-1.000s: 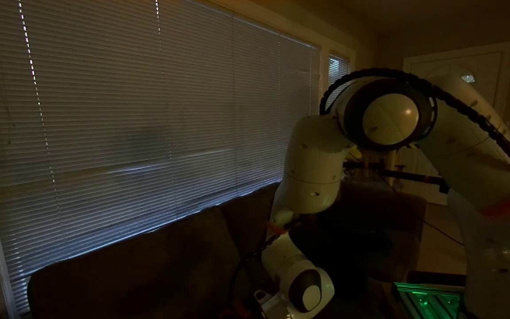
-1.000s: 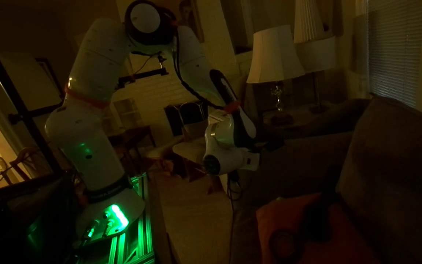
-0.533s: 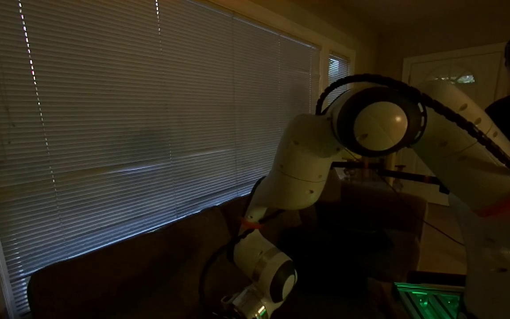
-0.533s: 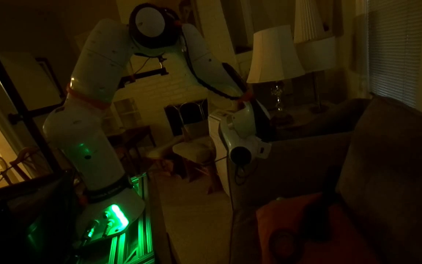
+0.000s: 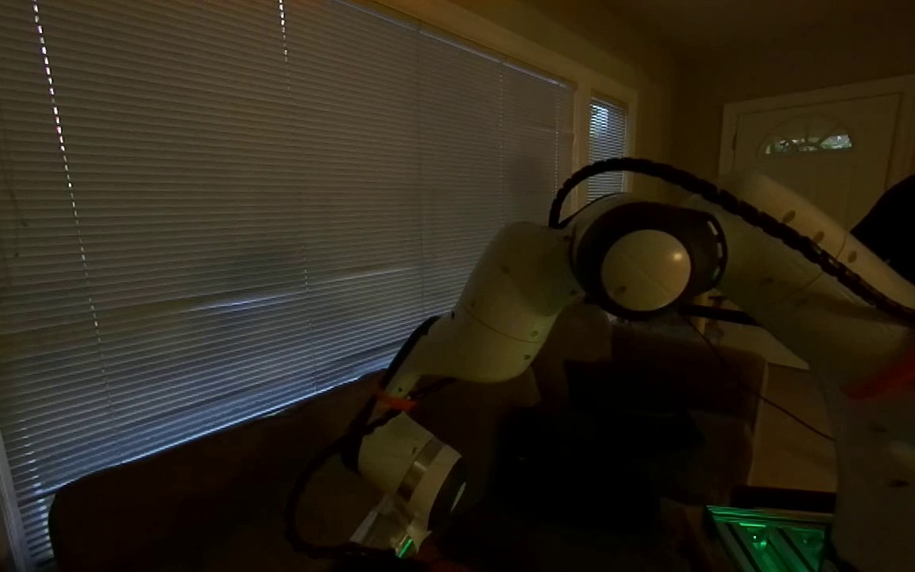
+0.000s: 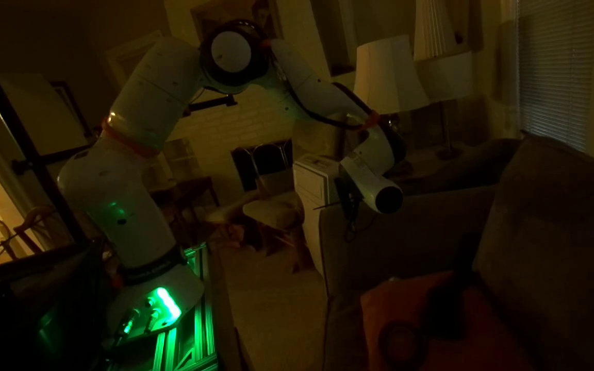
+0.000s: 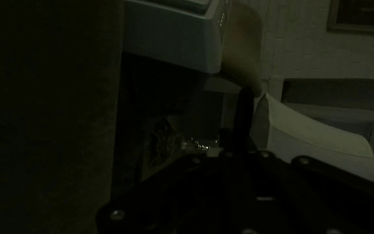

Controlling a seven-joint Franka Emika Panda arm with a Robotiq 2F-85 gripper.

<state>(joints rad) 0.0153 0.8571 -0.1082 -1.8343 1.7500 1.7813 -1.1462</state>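
Wrist view, left to right: dark sofa fills the left edge. White box up and left of the gripper. Glass lamp stem low, left of the fingertips, sideways in this view. Gripper clenched, fingertips together. White lampshade just right of the fingertips here; depth gap can't be told. Framed picture on pale wall, upper right.
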